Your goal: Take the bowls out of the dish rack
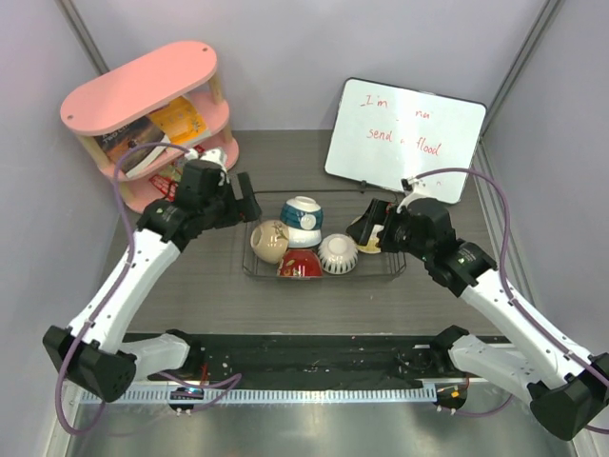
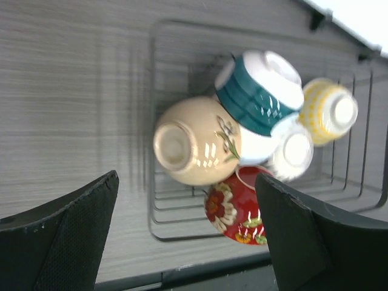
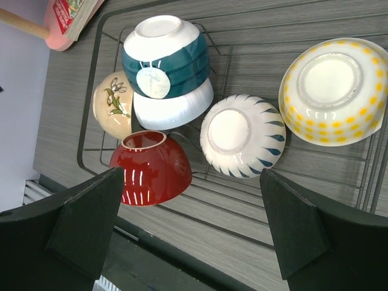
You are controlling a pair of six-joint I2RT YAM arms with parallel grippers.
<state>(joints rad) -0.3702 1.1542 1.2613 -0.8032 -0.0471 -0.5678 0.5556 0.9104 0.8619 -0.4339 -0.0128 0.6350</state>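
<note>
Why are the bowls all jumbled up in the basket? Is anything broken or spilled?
Nothing looks broken or spilled. They just sit messily in the dish rack: the cream bowl is tipped on its side, the blue-and-white banded bowl sits upside down on a white one, and the red bowl tilts too.

We extend both arms forward and inward. Our left arm (image 1: pixel 143 262) rises from base, wrist bent down; left gripper (image 2: pixel 187 182) faces downward, jaws wide apart, empty. Our right arm (image 1: pixel 504 300) mirrors pose; right gripper (image 3: pixel 191 176) faces mostly inward, jaws wide, empty.
</note>
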